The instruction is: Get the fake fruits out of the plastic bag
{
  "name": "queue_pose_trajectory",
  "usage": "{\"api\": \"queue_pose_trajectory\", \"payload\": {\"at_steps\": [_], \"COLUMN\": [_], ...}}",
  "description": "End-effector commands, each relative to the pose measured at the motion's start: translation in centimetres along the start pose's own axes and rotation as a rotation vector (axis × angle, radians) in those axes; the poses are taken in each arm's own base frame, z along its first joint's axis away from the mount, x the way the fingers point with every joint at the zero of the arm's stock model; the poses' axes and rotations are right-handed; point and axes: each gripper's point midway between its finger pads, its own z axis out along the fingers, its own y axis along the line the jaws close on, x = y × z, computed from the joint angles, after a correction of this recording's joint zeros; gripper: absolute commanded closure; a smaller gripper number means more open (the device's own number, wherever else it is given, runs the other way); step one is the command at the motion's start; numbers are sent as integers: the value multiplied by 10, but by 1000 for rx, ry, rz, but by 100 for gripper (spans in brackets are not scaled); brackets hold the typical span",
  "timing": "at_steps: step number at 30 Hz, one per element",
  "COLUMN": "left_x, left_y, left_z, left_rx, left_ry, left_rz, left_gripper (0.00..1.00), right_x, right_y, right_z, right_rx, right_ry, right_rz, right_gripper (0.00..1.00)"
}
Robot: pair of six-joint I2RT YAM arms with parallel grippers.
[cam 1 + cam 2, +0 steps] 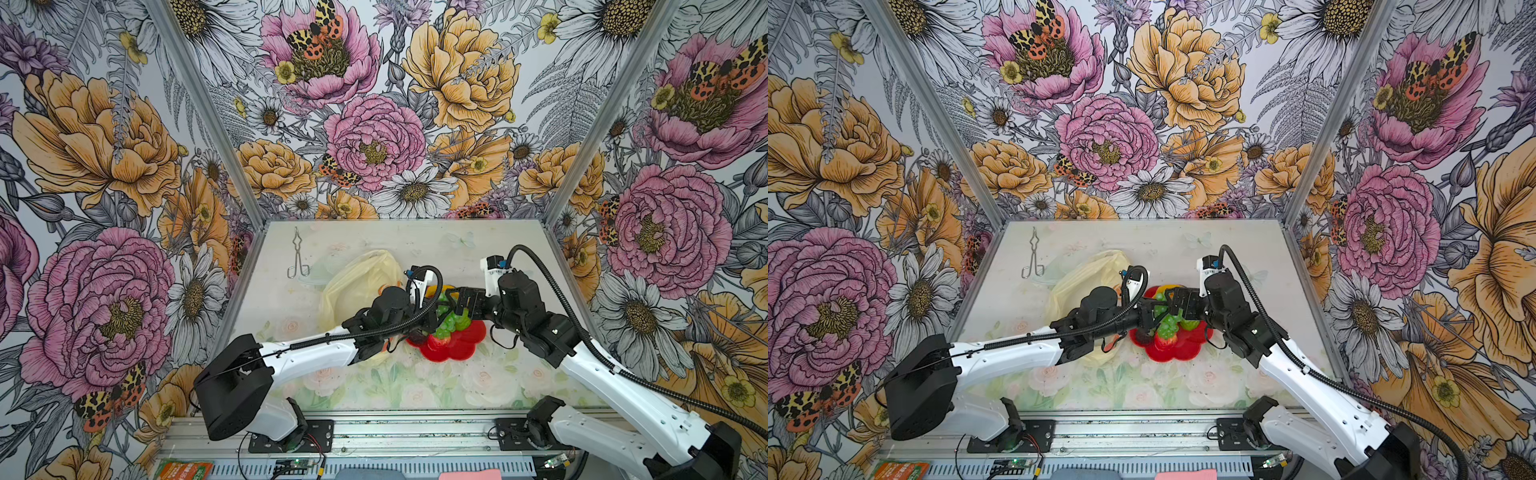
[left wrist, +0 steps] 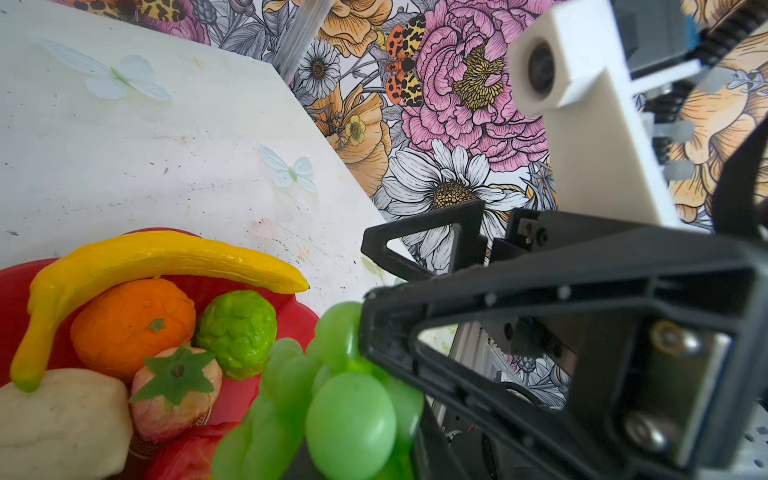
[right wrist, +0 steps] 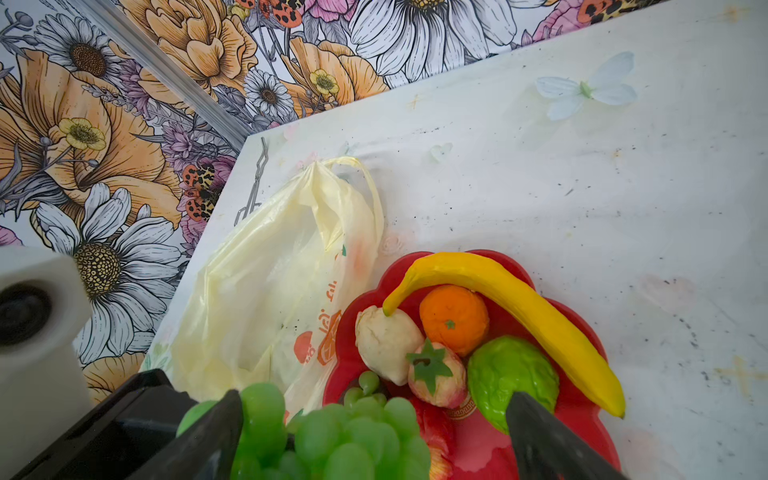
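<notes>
Fingers (image 3: pixel 544 444) of the right gripper (image 3: pixel 376 399) stand wide apart astride the grape bunch (image 3: pixel 345 444) at bottom centre over the red plate (image 3: pixel 482 457), probably light and slick, best pinched mid-cluster; whether the left gripper (image 1: pixel 430 318) grips is unclear.

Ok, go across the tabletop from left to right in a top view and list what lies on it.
metal tongs → plastic bag → red plate
</notes>
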Motion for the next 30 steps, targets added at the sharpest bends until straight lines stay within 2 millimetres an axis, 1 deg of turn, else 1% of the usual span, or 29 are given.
{"api": "queue_pose_trajectory", "payload": {"at_steps": [1,3,6,8,10,13,16,19,26,28,30], "left_x": [-41,-33,-13,0,13,24,31,41,59,65,70], "left_y": [-59,-57,-50,-44,-34,-27,-21,-10,14,19,22], "left_z": [-7,0,17,28,37,43,48,53,60,66,71], "left_rx": [184,177,119,59,-19,-96,-148,-188,-298,-311,-323], "left_ry": [-112,-83,4,62,125,179,214,256,326,355,376], "left_rz": [34,20,19,44,76,112,138,143,175,182,188], "left_gripper": [84,84,82,81,80,79,78,78,77,74,68], "right_x": [7,-2,-13,-21,-29,-38,-43,-44,-38,-38,-37], "right_y": [-28,-33,-47,-55,-61,-68,-71,-72,-74,-74,-75], "right_z": [-8,-19,-36,-51,-68,-91,-105,-110,-106,-105,-105], "right_rx": [129,136,196,232,263,311,341,346,347,348,348], "right_ry": [10,-34,-97,-154,-212,-267,-299,-308,-288,-285,-282], "right_rz": [-28,-7,41,63,73,69,57,55,63,64,65], "right_gripper": [0,0,0,0,1,0,1,0,0,0,0]}}
